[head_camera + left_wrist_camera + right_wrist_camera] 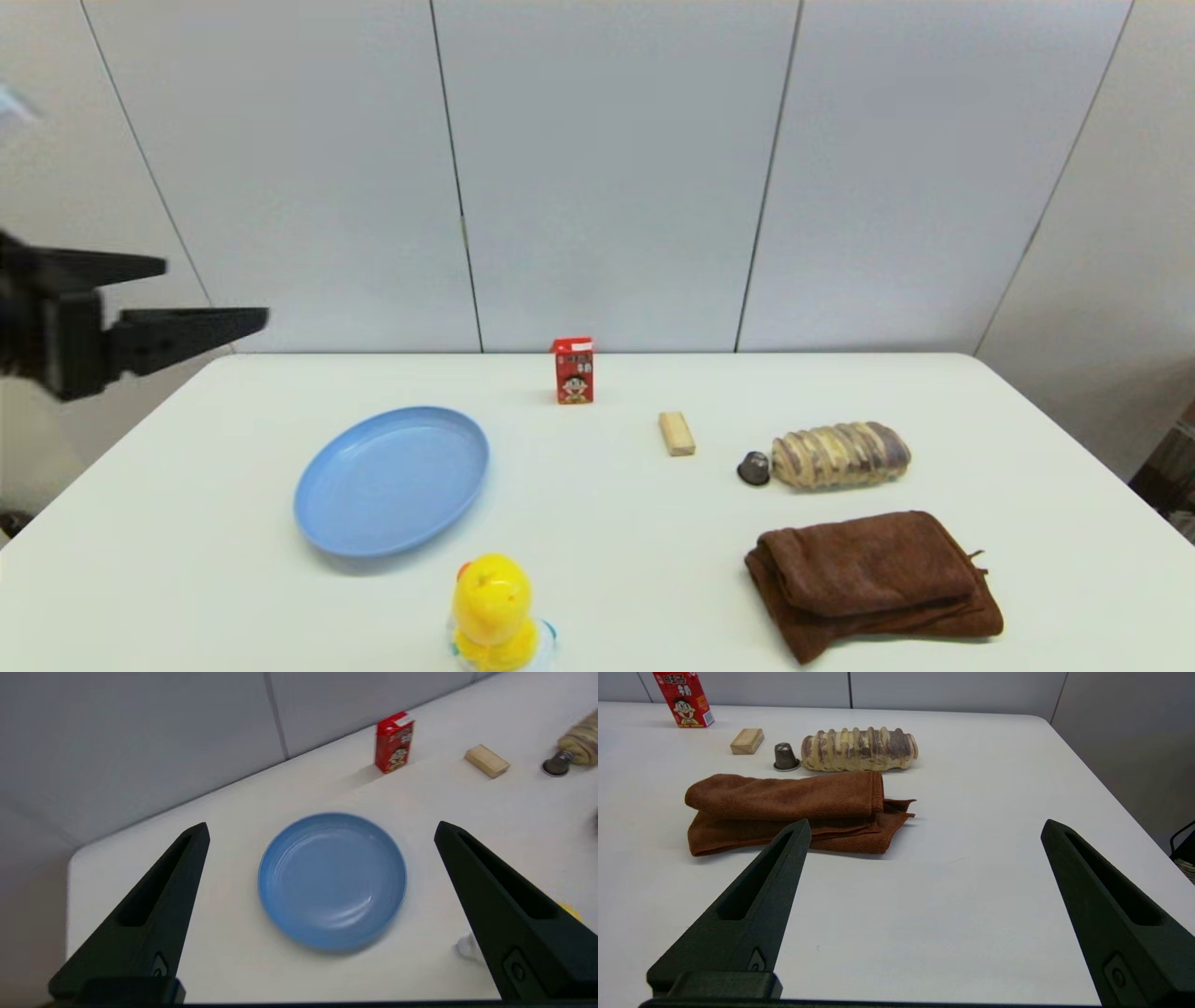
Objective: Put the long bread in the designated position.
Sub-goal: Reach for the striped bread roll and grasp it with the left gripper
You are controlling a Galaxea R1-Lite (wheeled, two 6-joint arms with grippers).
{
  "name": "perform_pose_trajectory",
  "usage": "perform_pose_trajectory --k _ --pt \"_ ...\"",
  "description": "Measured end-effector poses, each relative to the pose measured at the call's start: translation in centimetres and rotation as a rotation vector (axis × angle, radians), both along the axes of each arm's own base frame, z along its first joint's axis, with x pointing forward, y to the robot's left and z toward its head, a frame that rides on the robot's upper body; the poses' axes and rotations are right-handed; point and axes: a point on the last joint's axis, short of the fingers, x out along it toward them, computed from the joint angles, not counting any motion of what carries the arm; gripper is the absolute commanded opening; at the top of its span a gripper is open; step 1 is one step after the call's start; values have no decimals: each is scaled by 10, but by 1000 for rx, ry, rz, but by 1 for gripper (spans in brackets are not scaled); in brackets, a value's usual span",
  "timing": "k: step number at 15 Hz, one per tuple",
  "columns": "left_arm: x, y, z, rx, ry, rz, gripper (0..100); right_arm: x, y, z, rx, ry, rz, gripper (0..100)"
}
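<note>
The long bread (840,455) is lying untouched on the white table (1027,420), just beyond the folded brown towel (873,579) and just beside a small dark capsule (753,468). The right gripper (924,830) is being held spread and empty, short of the towel. The left gripper (215,299) is being held spread, empty, above the table's left edge. A crosswise grasp at mid-loaf is advised, clear of the capsule.

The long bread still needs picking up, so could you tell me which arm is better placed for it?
Probably the right: the long bread lies on the robot's right, facing the open right gripper. The left gripper, also open, hovers beyond the table's left edge.
</note>
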Motion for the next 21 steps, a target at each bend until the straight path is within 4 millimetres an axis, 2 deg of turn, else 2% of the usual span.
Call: perform_pose_trajectory --k 2,5,9,12,15,19,21 --pt "55 -21 0 26 53 -113 100 0 0 0 0 0 0 100" --pt "116 -70 -13 48 108 -273 100 0 0 0 0 0 0 100" --pt "160 -140 -35 59 148 -454 100 0 0 0 0 0 0 100" --pt "179 -189 -50 39 154 -594 100 0 0 0 1 0 0 100" --pt "188 -239 -63 23 142 -693 100 0 0 0 0 0 0 100" --pt "184 -301 -95 -8 133 -801 100 0 0 0 0 0 0 100" --pt "180 -325 -113 -32 136 -831 100 0 0 0 1 0 0 100"
